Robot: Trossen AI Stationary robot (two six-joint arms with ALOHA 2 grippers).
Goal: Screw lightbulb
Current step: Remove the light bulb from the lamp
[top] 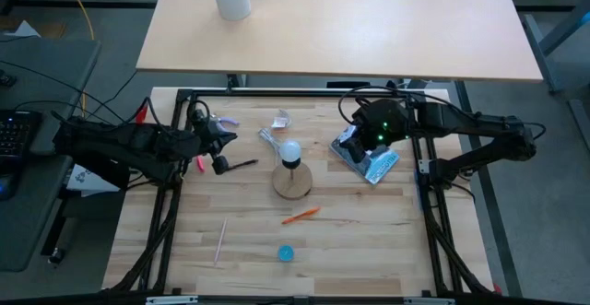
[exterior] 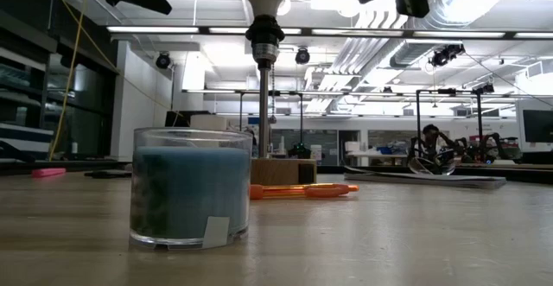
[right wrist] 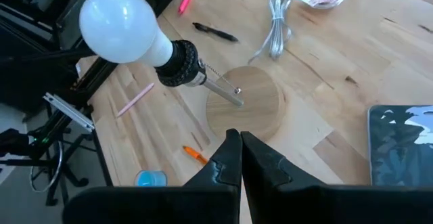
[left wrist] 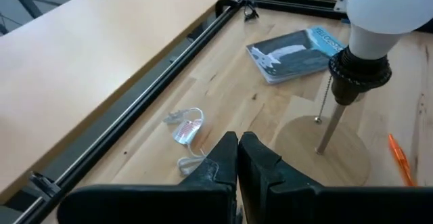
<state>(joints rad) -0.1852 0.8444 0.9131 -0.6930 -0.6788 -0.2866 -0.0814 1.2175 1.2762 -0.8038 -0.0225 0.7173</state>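
The lightbulb [top: 291, 149] sits in its socket on the wooden base [top: 293, 182]. My left tool [top: 221, 149] and right tool [top: 348, 143] flank it, both closed, empty. Closed fingers could topple it.

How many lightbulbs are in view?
1: the lightbulb sits in the black socket atop the round wooden base, mid-table. None other visible.
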